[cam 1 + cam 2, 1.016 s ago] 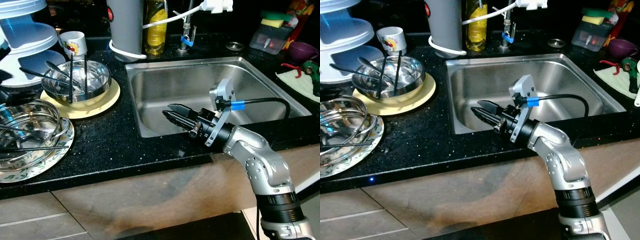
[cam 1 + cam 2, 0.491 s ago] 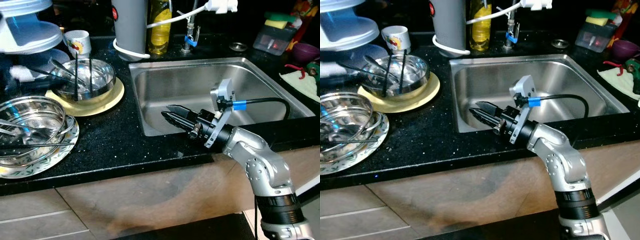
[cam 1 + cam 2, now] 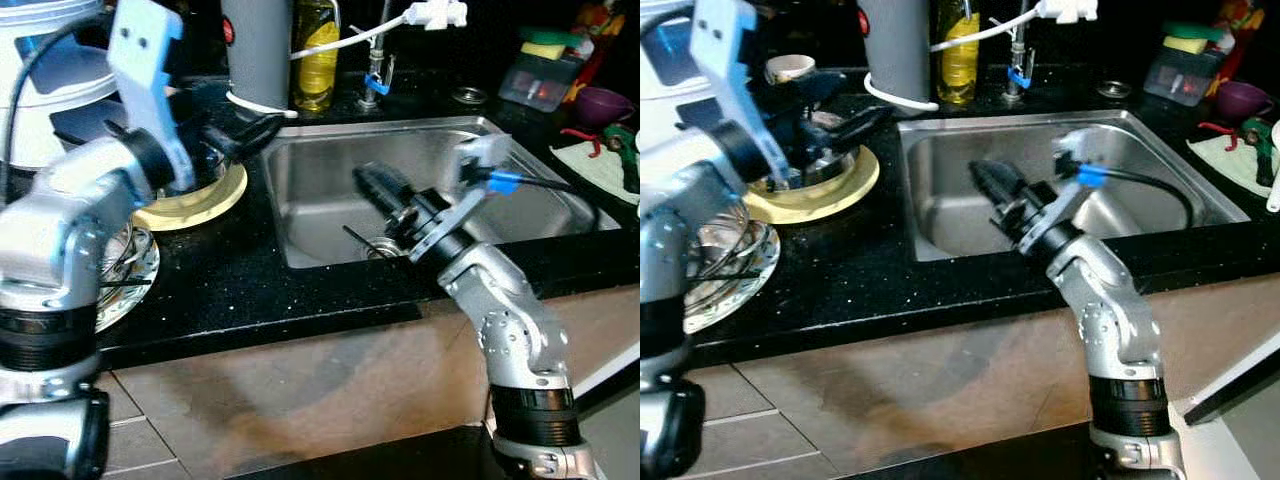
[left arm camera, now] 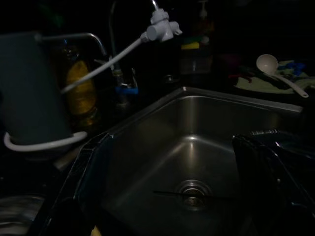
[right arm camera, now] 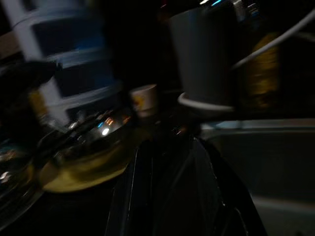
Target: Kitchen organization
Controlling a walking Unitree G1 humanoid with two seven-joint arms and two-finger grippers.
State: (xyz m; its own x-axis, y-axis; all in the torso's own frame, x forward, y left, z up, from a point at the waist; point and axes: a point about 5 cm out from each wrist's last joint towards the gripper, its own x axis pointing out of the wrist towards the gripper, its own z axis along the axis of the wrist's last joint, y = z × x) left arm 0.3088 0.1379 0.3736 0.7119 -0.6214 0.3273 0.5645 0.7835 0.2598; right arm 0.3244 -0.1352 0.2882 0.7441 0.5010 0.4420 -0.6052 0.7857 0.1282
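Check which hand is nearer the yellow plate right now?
Left. The left hand hovers at the yellow plate's sink-side edge; the right hand is over the sink, farther off.

Head cameras look down at the sink (image 3: 400, 160); wrist cameras close.

One sink (image 3: 330, 165), one yellow plate (image 3: 845, 185), one grey cylinder (image 3: 258, 50), one yellow bottle (image 3: 315, 55) and one cup (image 3: 790, 68) are counted; two purple-and-green items are seen.

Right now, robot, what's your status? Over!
Left gripper over the yellow round plate's edge. Right gripper above the steel sink. A thin dark stick lies by the drain. Nothing held.
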